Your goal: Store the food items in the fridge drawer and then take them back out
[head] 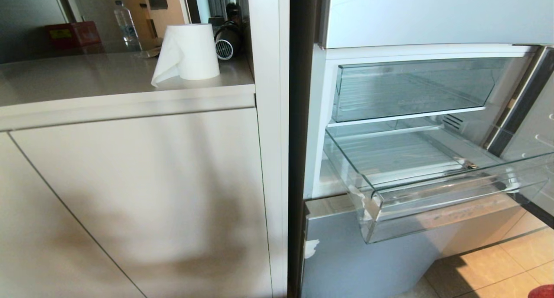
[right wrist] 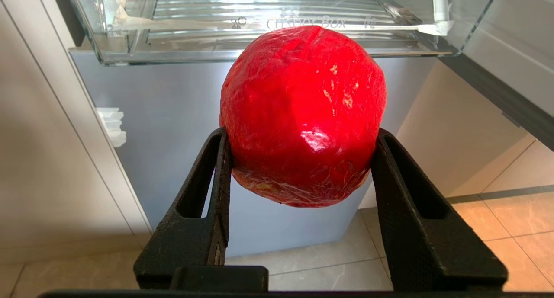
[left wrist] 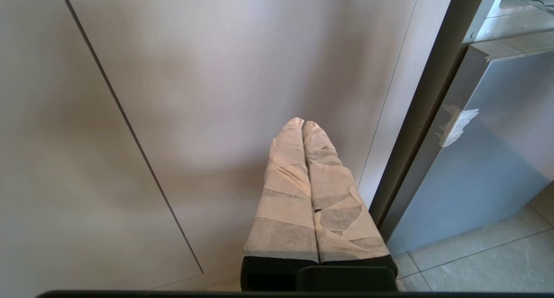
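From your head camera, the fridge drawer stands pulled out and empty at right, with neither arm in sight. At your left wrist, the left gripper is closed on nothing, facing a cabinet door. At your right wrist, the right gripper clamps a red food item, with the drawer just above and ahead, nearer this arm.

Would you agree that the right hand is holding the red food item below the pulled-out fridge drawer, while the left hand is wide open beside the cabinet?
Not quite. The left wrist view shows the left hand shut, its taped fingers pressed together, by the cabinet door. The rest holds: the right hand grips the red food item below the pulled-out fridge drawer.
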Tool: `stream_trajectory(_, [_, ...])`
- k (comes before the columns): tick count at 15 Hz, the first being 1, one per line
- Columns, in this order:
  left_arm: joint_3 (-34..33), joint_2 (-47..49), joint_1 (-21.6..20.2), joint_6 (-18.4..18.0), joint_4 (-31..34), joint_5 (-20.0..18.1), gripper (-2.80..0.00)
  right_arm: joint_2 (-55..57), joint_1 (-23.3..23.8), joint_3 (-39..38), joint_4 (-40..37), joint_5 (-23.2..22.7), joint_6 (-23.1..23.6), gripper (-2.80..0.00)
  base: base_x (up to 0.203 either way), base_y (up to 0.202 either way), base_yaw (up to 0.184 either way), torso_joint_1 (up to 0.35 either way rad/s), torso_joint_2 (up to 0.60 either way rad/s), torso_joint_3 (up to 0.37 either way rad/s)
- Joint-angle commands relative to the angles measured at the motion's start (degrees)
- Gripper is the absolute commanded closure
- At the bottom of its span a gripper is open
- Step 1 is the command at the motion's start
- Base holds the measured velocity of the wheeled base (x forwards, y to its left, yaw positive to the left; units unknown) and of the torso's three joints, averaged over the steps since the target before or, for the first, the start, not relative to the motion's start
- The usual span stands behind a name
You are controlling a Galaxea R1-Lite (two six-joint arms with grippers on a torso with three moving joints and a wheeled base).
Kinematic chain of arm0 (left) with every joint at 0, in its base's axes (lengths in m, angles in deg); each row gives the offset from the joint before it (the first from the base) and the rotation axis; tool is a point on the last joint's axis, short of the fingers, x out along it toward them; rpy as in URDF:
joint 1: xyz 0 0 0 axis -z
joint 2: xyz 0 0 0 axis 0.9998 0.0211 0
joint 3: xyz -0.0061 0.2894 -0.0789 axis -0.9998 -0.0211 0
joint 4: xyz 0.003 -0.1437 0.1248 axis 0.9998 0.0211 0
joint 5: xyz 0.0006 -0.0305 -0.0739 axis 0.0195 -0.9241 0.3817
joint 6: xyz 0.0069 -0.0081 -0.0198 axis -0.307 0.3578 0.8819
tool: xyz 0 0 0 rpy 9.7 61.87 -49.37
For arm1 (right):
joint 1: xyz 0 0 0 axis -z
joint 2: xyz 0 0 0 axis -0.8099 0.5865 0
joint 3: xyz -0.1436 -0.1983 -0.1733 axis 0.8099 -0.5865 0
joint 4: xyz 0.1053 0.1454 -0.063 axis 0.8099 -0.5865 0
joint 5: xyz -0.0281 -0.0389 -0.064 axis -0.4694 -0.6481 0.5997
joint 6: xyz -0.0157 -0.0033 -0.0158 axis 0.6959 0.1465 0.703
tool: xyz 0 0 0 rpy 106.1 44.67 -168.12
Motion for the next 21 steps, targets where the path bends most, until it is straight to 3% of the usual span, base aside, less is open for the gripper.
stream_trajectory(1, [0.00, 0.06, 0.00, 0.00, 0.00, 0.01, 0.00, 0.09, 0.00, 0.00, 0.00, -0.03, 0.04, 0.00, 0.000, 0.000, 0.000, 0.000, 0.00, 0.000])
stream_trajectory(21, [0.00, 0.06, 0.00, 0.00, 0.00, 0.01, 0.00, 0.09, 0.00, 0.00, 0.00, -0.03, 0.04, 0.00, 0.000, 0.000, 0.000, 0.000, 0.00, 0.000])
